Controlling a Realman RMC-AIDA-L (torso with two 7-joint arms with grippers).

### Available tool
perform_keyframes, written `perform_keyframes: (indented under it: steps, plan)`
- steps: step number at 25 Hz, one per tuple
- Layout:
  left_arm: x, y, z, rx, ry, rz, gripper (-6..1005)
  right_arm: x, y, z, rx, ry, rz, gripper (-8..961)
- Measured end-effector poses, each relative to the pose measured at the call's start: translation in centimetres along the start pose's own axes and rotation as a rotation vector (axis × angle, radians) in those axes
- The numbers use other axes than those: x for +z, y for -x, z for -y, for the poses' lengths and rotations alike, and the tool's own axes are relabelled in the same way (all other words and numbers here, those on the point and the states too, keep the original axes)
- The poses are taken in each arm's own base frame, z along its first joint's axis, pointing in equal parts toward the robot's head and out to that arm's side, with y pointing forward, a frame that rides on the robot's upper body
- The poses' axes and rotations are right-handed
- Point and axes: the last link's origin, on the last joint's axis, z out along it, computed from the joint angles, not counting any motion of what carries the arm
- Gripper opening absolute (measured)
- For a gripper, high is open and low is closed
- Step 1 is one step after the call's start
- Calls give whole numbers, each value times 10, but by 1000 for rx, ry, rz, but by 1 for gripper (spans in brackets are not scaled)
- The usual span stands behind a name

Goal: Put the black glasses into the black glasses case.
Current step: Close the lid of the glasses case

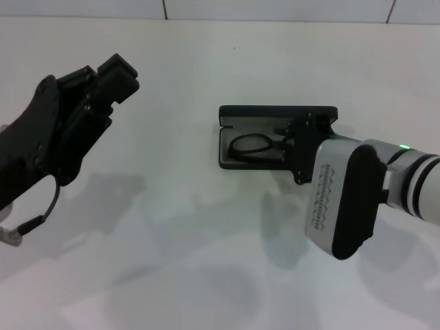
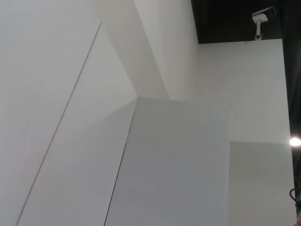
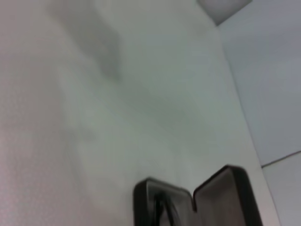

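Head view: the black glasses (image 1: 251,146) lie inside the open black glasses case (image 1: 275,137) on the table (image 1: 206,240), just ahead of the right gripper (image 1: 297,146), whose opening I cannot tell. The left gripper (image 1: 113,75) hangs well apart; its opening I cannot tell either.

Left wrist view: only walls.

Right wrist view: the case (image 3: 197,200) stands open. Lifting the right gripper carelessly could snag a temple.

Before me lies a plain white desk (image 1: 185,227), backed by a white tiled wall (image 1: 275,8); up high, a small white camera (image 2: 262,18) is mounted
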Motion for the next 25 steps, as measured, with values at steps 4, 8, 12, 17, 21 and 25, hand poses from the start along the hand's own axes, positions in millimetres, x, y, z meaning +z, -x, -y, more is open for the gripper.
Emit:
perform_keyframes:
  steps: [4,8,12,17,21,25]
  plan:
    - [-3,-1,-1,1,-6,5,114,-9,5,6,142,42,27,141]
    - [-4,-4,1,10,5,22,114,-31,2,16,341,135,57,144]
    - [1,-9,10,30,26,53,114,-64,-11,25,531,244,132,147]
    - [26,-10,36,43,50,152,114,-141,-50,38,747,321,434,151]
    - [57,-3,58,23,82,286,114,-187,-91,26,877,310,532,155]
    - [90,14,77,15,103,457,114,-226,-129,3,1011,211,573,158]
